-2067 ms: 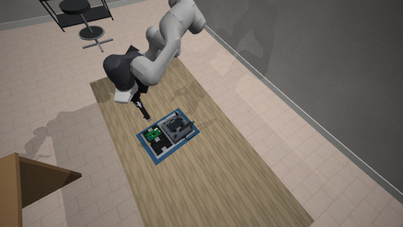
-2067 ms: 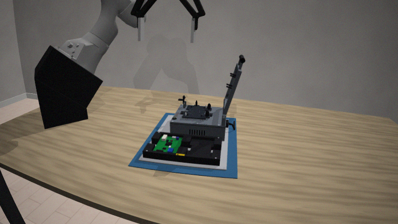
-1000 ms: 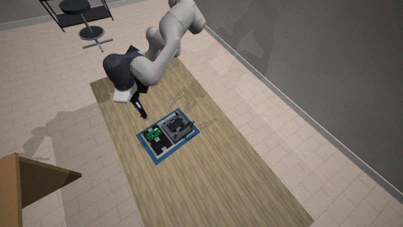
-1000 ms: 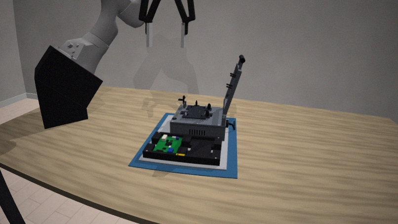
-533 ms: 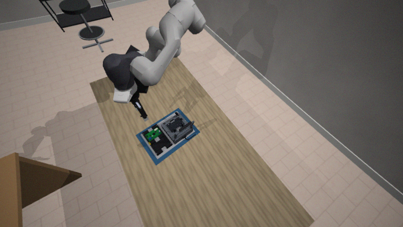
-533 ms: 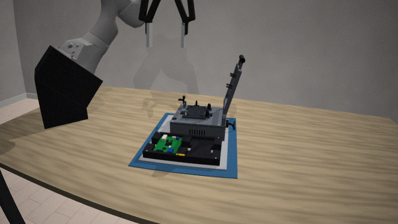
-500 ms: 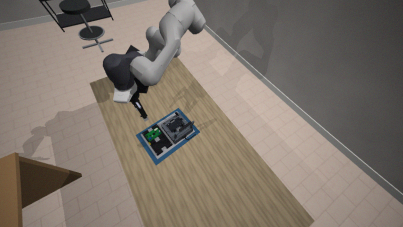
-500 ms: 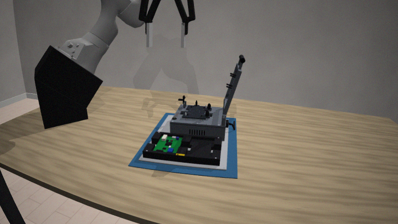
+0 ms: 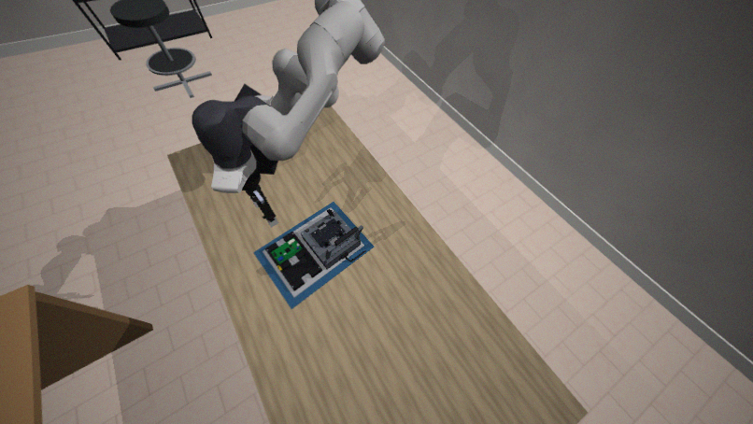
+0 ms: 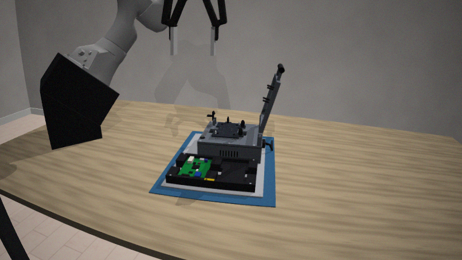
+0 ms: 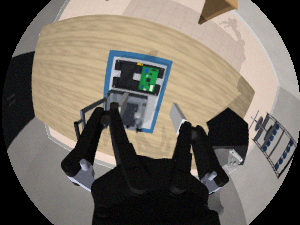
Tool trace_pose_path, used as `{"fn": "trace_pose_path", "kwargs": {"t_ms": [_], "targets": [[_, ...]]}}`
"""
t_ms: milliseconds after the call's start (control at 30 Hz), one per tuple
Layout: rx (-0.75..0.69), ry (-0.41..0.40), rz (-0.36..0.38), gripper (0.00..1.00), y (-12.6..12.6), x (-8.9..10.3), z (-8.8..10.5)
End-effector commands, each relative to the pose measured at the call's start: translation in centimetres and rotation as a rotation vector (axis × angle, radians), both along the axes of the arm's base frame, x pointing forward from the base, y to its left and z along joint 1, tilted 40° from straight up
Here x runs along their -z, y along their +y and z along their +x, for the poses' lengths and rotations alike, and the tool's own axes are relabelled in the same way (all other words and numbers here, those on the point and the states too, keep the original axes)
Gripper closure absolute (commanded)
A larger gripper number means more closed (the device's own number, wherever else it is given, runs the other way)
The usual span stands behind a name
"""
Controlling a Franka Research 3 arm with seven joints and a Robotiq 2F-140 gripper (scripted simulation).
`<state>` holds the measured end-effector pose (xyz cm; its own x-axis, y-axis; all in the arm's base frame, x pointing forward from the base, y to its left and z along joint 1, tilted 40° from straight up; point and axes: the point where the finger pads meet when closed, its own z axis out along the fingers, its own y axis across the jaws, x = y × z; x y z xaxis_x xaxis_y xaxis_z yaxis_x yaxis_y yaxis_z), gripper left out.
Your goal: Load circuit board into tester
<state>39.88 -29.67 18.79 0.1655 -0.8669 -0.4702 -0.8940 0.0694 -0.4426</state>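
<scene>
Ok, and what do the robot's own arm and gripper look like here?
The arm has smooth, rounded pale grey segments, with a dark, bulbous section near the wrist in the top view. The gripper has slim black linkages ending in flat, pale grey fingertips. I can make out no loose cables or lettering on either.

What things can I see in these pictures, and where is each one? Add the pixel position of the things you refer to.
Table [image 9: 421, 326] [image 10: 355, 180]: one, wood-coloured, under everything worked on
Mat [image 9: 292, 302] [image 10: 269, 200] [image 11: 168, 74]: one, blue, on the table
Tray [image 10: 210, 184]: one, black, on the mat
Circuit board [image 9: 286, 251] [image 10: 194, 167] [image 11: 148, 79]: one, green, in the tray
Tester [image 10: 228, 150]: one, grey, beside the tray, lid [image 10: 270, 103] raised
Stool [image 9: 139, 13]: one, black seat, on the floor
Arm [image 9: 316, 100] [image 10: 121, 35]: one, pale grey and black, above the table
Gripper [image 9: 272, 222] [image 10: 192, 54] [image 11: 149, 104]: one, black, pale fingertips, partly open, holding nothing
</scene>
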Motion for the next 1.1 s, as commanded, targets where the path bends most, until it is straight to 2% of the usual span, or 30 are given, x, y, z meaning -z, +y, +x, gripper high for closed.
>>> {"fn": "trace_pose_path", "kwargs": {"t_ms": [0,1067], "targets": [[0.001,-0.004,-0.002,0.42,-0.15,0.07,-0.06],[0.001,-0.004,-0.002,0.42,-0.31,0.04,0.2]]}}
